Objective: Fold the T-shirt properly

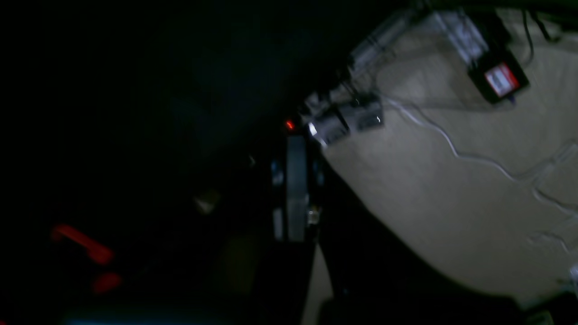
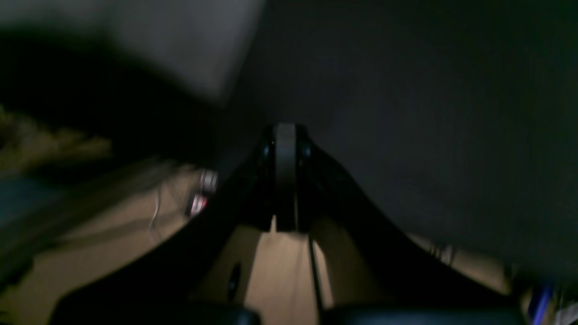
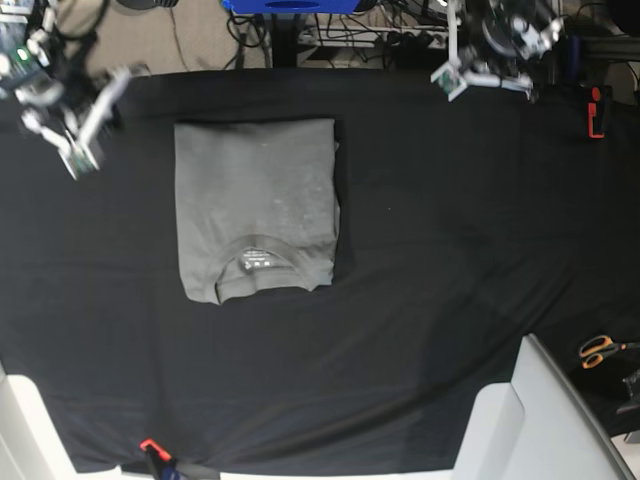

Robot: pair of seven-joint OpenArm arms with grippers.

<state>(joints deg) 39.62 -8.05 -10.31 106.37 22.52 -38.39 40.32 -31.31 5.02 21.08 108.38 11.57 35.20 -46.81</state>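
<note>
- Overhead, the T-shirt (image 3: 256,208) lies as a neat grey rectangle, collar (image 3: 262,258) showing, on the black-clothed worktop (image 3: 450,250); folding looks finished, or one more halving remains.
- The left gripper (image 3: 487,72) and right gripper (image 3: 75,125), both pressed together and holding nothing, sit near the far edge, apart from the shirt.
- Wrist views are dark and blurred; little is legible.

Plain medium-grey short-sleeved cotton T-shirt (image 3: 255,205), folded into a neat, nearly square rectangle, sleeves tucked out of sight. Lying flat, left of centre in the base view, edges roughly square to the frame. Ribbed crew collar at the near edge, small pale label showing inside the neck. Faint lighter mottling across the middle.
</note>
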